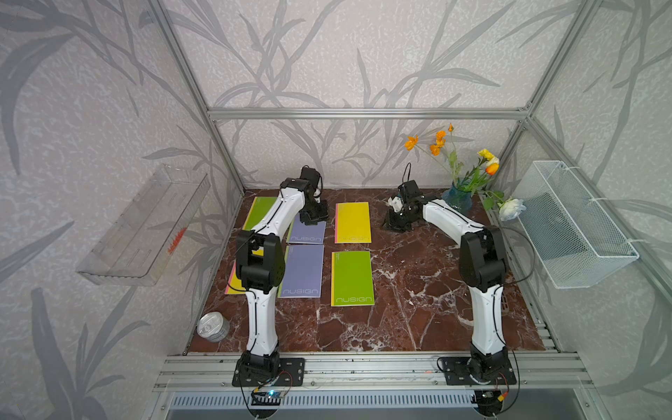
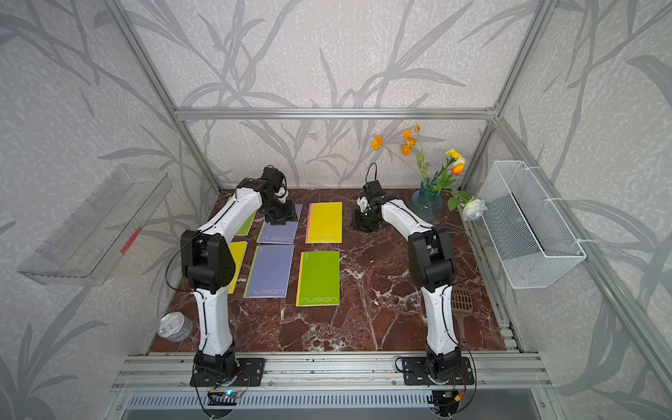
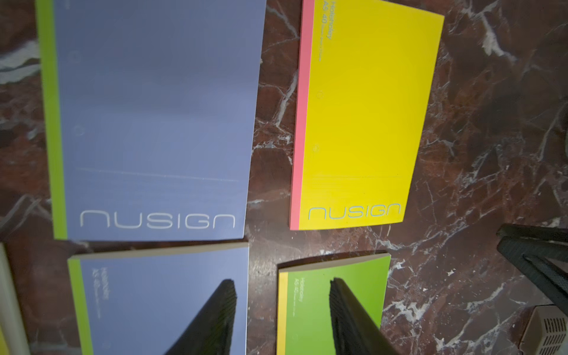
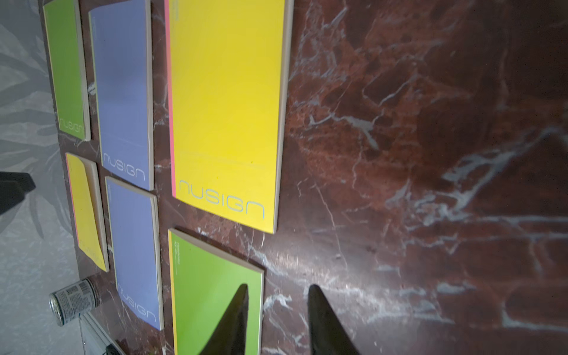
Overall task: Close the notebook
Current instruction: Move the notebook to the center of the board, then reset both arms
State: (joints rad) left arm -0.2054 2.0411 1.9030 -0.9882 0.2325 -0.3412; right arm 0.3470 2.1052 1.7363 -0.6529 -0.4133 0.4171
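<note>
Several closed Nusign notebooks lie in two rows on the marble table point(image 1: 418, 291). The far row is green point(image 1: 259, 214), purple point(image 1: 307, 234) and yellow point(image 1: 353, 222). The near row is yellow point(image 1: 235, 283), purple point(image 1: 302, 271) and green point(image 1: 352, 278). No notebook in view lies open. My left gripper point(image 1: 315, 216) hovers over the far purple notebook point(image 3: 153, 123). It is open point(image 3: 282, 281) with nothing between its fingers. My right gripper point(image 1: 396, 223) hangs over bare marble, right of the far yellow notebook point(image 4: 227, 113). It is open point(image 4: 279, 287) and empty, with a narrower gap.
A blue vase of flowers point(image 1: 456, 196) stands at the back right, close behind the right arm. A tin can point(image 1: 212, 327) sits at the front left corner. A brown scoop point(image 2: 462, 303) lies by the right arm's base. A wire basket point(image 1: 574, 225) and a clear tray point(image 1: 142, 229) hang on the side walls.
</note>
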